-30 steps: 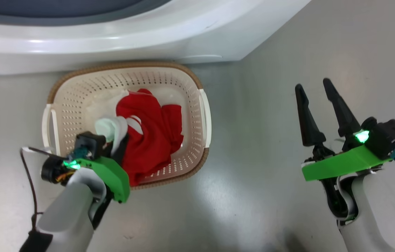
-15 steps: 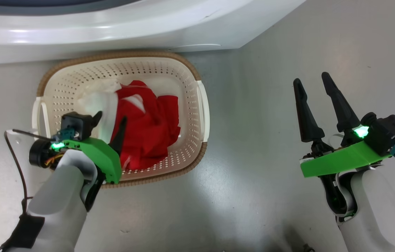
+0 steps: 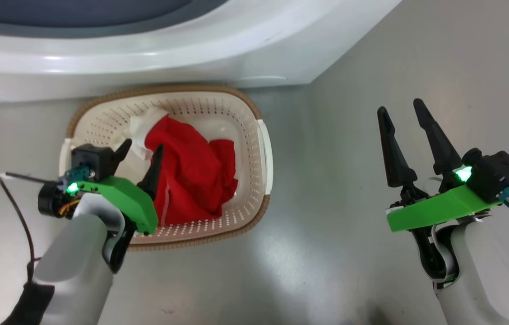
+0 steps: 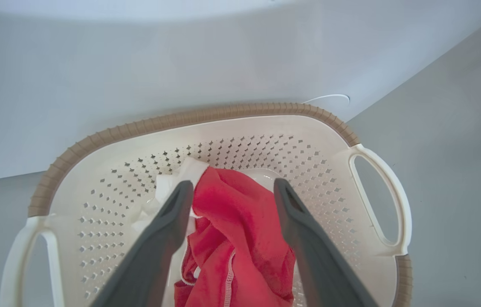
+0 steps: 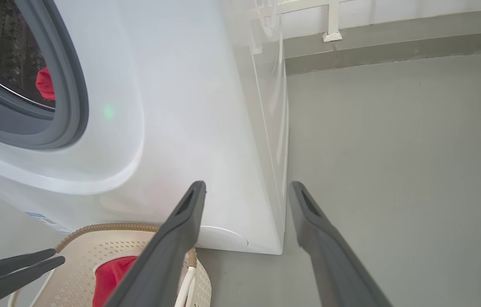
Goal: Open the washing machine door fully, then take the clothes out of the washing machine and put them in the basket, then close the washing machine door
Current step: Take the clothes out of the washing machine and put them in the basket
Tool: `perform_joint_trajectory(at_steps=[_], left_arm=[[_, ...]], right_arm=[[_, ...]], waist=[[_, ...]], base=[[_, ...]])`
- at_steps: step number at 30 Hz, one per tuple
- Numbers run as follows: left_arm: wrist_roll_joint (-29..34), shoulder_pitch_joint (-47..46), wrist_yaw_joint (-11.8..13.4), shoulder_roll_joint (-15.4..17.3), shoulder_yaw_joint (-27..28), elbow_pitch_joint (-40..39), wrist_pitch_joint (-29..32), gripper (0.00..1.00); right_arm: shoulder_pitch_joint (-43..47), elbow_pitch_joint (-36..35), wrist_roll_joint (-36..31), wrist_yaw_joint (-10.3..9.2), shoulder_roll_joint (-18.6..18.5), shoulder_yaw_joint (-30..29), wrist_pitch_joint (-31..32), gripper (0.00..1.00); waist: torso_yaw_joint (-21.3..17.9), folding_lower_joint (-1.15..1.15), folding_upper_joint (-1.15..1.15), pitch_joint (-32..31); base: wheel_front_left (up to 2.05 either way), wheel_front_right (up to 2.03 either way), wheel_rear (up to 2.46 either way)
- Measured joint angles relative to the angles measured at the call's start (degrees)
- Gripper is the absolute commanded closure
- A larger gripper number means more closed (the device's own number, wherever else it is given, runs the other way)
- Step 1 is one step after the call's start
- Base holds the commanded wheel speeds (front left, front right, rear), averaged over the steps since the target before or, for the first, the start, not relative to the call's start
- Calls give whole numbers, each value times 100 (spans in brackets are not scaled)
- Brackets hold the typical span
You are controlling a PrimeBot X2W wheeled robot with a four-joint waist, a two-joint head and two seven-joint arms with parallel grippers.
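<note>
Grey floor (image 3: 326, 253): clothes (image 3: 191, 180) beneath left tool (image 3: 143, 145)

No text, brand, number or sign can be read. The washing machine (image 5: 189, 106) has a small label (image 5: 41, 218) with blue print low on its front, just above the basket (image 5: 108, 227). The print is too small and too slanted to read.
</note>
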Motion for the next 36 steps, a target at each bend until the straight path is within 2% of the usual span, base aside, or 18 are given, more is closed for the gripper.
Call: perform_joint_trajectory(at_steps=[6,20,36], left_arm=[[131,318,0,-7,455,-488,0,0],[956,1476,0,-130,1695,-1751,0,0],[1501,2854,0,-272,2406,-3260,0,0]], right_arm=[[52,74,-32,0,0,-35,0,0],[649,240,-110,0,-52,-75,0,0],[1273,322,44,0,-254,-81,0,0]], waist=[[55,0,0,-342],[188,0,0,-1315],[274,0,0,-2300]], base=[[0,0,0],[0,0,0],[0,0,0]])
